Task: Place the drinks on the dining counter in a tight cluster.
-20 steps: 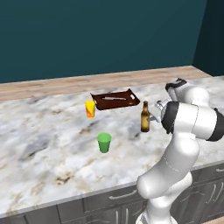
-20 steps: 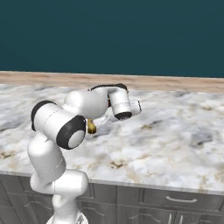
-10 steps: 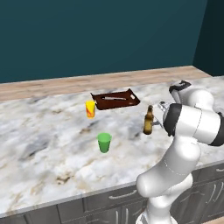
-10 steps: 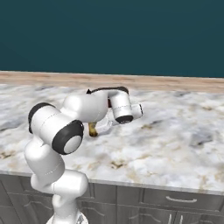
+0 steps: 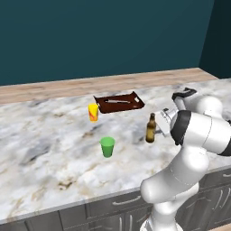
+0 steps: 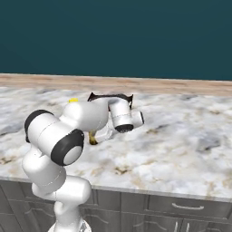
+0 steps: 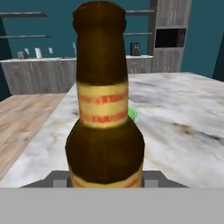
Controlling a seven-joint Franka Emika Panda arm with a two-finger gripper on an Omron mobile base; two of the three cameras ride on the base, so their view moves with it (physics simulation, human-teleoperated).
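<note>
Item: brown beer bottle [image 5: 151, 128], upright, held in my pincer [image 5: 161, 127], fingers closed around its lower body, base in the air above the dining counter [image 5: 54, 149]. Green cup [image 5: 107, 147] beyond the bottle; yellow-orange cup [image 5: 93, 112] and dark tray [image 5: 119, 102] farther off.

No readable text anywhere; only red stripes on the beer bottle [image 7: 105, 109] neck label.

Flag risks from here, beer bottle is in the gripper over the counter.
1. The beer bottle stands upright in the gripper, gripped low while the bottle is tall; a fast swing could tip it.
2. The green cup stands nearby on the dining counter; a sweep that way might knock it.
</note>
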